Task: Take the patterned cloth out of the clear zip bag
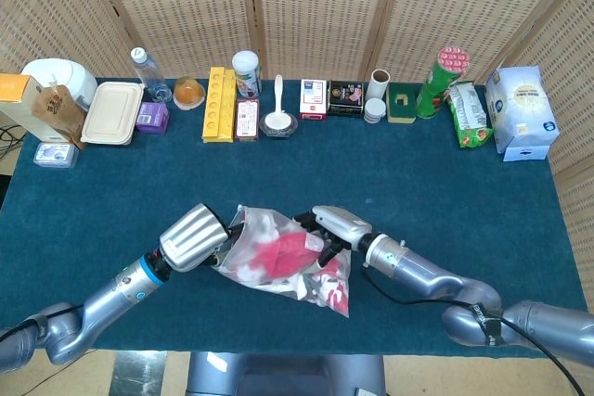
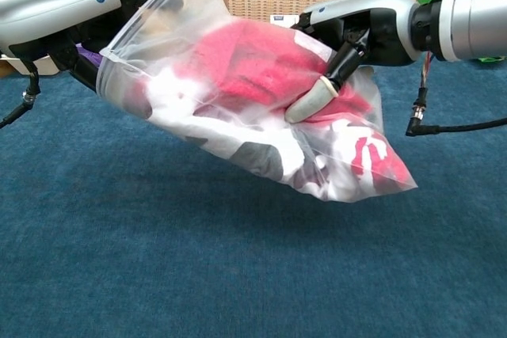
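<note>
Woven screens stand behind a dark blue worktop [image 1: 445,183] whose far edge carries a row of goods: a water bottle [image 1: 146,71], a white lidded box [image 1: 112,112], a yellow tray [image 1: 218,103], a green tube can [image 1: 436,81] and a white carton [image 1: 522,112] toward the far right corner. Near the front edge, about midway along it, the clear zip bag [image 2: 261,108] hangs off the worktop between both hands, its zip end raised toward the left hand [image 1: 193,238] and its closed corner drooping lower on the right. The left hand's fingers reach spread into the bag's open mouth, though the plastic hides most of them. The right hand [image 2: 356,33] holds the bag from above, one pale fingertip [image 2: 305,106] pressing the plastic against the patterned cloth [image 2: 253,77], which sits bunched inside the bag, red, white and grey.
</note>
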You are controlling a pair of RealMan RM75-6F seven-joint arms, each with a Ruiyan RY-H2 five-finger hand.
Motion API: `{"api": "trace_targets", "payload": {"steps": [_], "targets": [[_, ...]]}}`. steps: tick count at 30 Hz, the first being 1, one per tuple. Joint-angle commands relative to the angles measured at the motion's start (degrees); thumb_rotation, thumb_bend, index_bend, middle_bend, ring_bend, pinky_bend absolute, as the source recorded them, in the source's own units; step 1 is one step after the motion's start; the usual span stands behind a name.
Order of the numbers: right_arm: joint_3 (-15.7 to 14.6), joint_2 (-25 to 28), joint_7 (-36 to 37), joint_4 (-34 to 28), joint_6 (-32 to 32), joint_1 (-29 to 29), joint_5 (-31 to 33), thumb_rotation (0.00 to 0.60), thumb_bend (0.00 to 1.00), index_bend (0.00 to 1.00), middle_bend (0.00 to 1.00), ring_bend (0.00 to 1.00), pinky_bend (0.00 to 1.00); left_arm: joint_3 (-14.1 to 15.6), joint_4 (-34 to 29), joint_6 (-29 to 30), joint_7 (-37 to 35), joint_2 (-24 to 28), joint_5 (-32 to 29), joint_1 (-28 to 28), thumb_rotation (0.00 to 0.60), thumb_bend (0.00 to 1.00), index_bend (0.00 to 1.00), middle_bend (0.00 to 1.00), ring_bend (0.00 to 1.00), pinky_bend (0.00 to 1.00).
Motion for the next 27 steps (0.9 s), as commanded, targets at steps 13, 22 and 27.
{"api": "trace_targets", "payload": {"steps": [13, 22, 27], "targets": [[-1.17, 0.80, 7.67, 0.18, 1.94, -0.09, -5.26, 0.600, 0.17, 0.81, 0.90, 1.00, 1.00, -0.48, -2.73, -0.67, 1.24, -0.13, -0.90, -1.28, 0.590, 0.18, 0.37, 1.00, 1.00, 0.98], [-1.68, 1.54, 15.13, 0.22, 3.75, -0.20, -7.40, 0.600, 0.17, 0.81, 0.90, 1.00, 1.00, -0.89, -3.19, -3.31, -1.78, -1.70, -3.28, -2.88, 0.580, 0.21, 0.45, 1.00, 1.00, 0.98], [-2.23, 1.43, 19.11, 0.72, 5.18, -0.20, -8.57, 0.600, 0.17, 0.81, 0.90, 1.00, 1.00, -1.31, -4.08, -4.89, -1.94, -2.04, -4.33, -3.91, 0.600, 0.30, 0.59, 1.00, 1.00, 0.98]]}}
